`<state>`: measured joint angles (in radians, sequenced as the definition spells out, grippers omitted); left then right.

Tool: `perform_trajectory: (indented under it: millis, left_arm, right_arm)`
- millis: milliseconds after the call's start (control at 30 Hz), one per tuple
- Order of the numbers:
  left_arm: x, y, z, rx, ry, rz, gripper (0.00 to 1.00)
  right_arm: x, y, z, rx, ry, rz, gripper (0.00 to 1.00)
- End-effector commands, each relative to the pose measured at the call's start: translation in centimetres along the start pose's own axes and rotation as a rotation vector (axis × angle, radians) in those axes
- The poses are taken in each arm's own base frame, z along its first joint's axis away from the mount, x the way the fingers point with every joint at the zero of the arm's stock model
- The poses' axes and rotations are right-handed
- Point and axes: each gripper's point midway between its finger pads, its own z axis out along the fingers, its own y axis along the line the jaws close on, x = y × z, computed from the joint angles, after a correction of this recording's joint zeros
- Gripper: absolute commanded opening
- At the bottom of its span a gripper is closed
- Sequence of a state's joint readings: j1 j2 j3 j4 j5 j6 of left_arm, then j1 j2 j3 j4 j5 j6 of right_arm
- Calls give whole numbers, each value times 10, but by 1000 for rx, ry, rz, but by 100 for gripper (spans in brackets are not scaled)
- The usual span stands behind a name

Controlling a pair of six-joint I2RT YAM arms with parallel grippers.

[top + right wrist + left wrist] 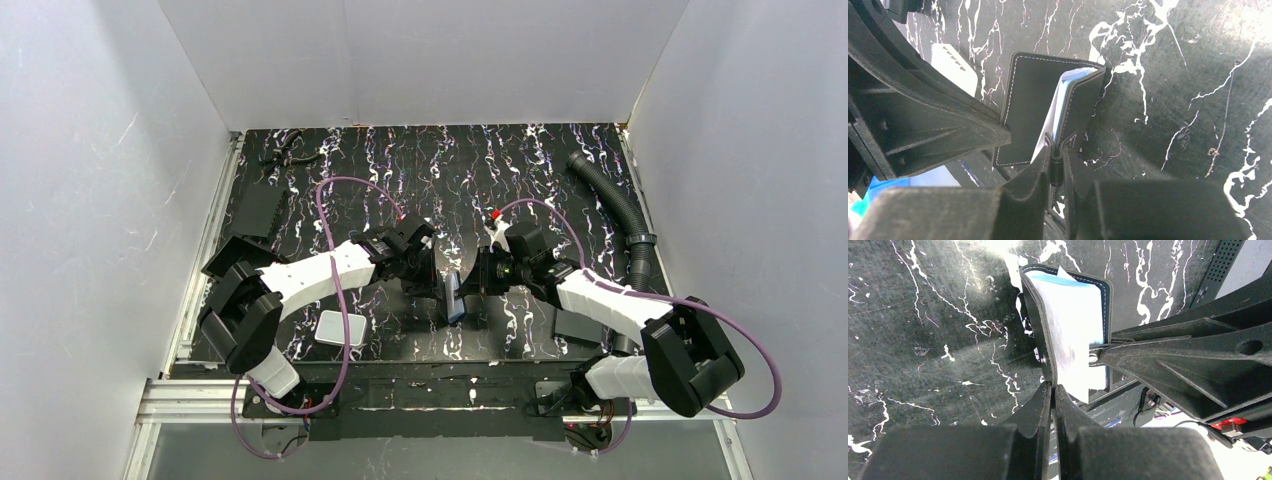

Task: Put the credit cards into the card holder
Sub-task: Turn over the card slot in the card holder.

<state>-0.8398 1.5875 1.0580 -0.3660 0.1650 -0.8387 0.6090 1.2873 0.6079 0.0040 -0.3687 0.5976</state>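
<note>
The card holder (455,297), a small black folding wallet, is held up on edge between both grippers at the table's middle front. My left gripper (1053,388) is shut on the edge of one black flap (1035,325). My right gripper (1055,155) is shut on the other flap (1083,107). The holder is spread partly open. A pale bluish-white sheet (1073,320) shows inside it; I cannot tell whether it is a credit card or a pocket lining. No loose credit card is in view.
A thick white rounded slab (340,328) lies near the left arm and shows in the right wrist view (950,60). Flat black plates lie at back left (260,210) and front right (578,326). A corrugated black hose (620,205) runs along the right wall.
</note>
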Motion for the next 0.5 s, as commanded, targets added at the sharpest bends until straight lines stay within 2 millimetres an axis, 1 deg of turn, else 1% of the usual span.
perform_trajectory:
  millis: [0,100,200,233,267,367,400,467]
  left_arm:
    - [1,2,-4,0,-10,10,0]
    - [1,1,-4,9,-2,15,0]
    - [0,4,-6,4,5,7,0]
    - [-1,5,-7,6,2,4,6]
    - [-2,5,-8,13,-6,3,14]
    - [-7,0,-12,45,-39,-3,42]
    - [-9,-1,-12,49,-45,-3,49]
    - [-10,-3,-11,50,-45,-3,57]
  right_arm:
    - [-7,7,-1,-30,-28,-37,13]
    - [-3,6,-1,-36,-18,-51,2]
    - [1,11,-1,-86,-5,-66,1]
    - [1,13,-1,-96,-5,-66,1]
    - [2,14,-1,-103,-4,-65,1]
    - [2,15,-1,-110,-10,-64,1]
    - [3,14,-1,-109,-10,-61,1]
    - [3,14,-1,-109,-10,-61,1]
